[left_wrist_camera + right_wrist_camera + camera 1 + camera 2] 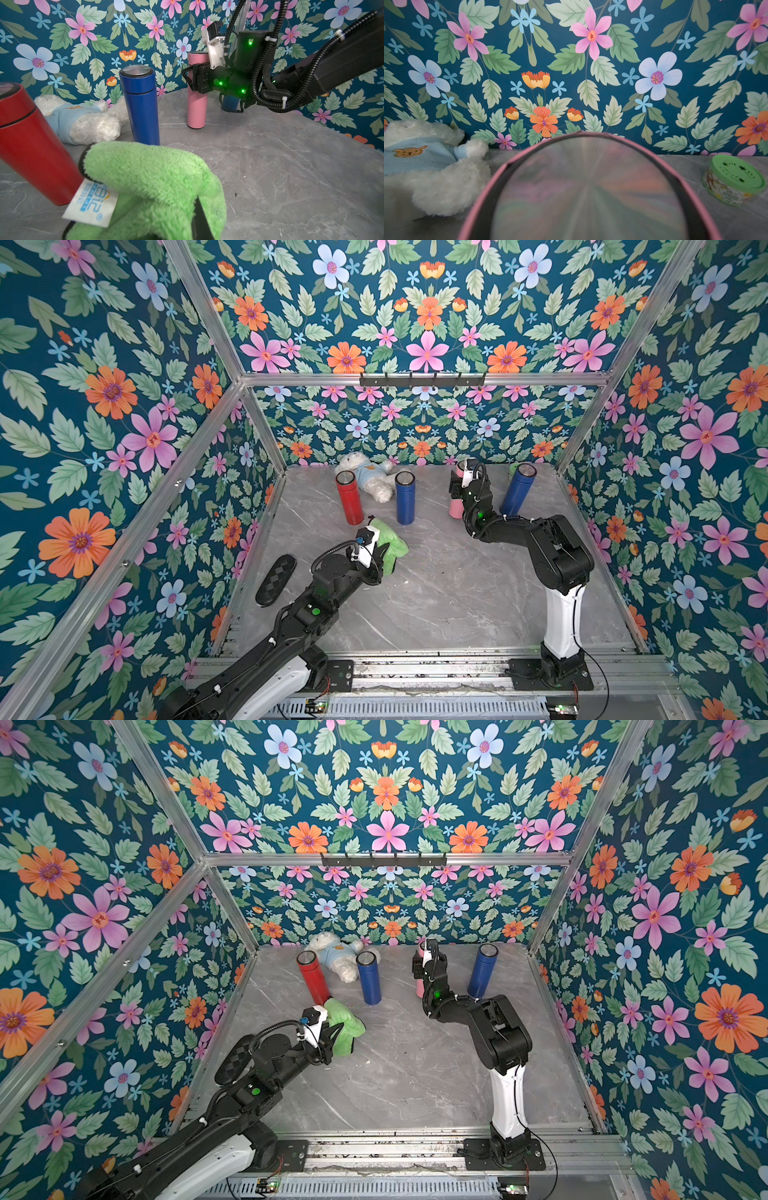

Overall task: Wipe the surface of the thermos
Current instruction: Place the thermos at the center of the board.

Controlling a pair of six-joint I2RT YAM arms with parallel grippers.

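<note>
Marble tabletop [457,593]: floral walls [428,323] around.
Pink thermos [196,112]: far right, clasped by your right gripper [194,78].
Left gripper [334,1033]: clamped on green cloth [155,176], near left.
Risk: your swing could topple red thermos [350,497] alongside.

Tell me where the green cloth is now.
In both top views the cloth sits in the shut left jaws, left of the table's centre, just in front of the red thermos.

Left gripper [384,552] clamped, held raised; right gripper [195,78] reaches far forward, jaws gripping partway apart.
</note>
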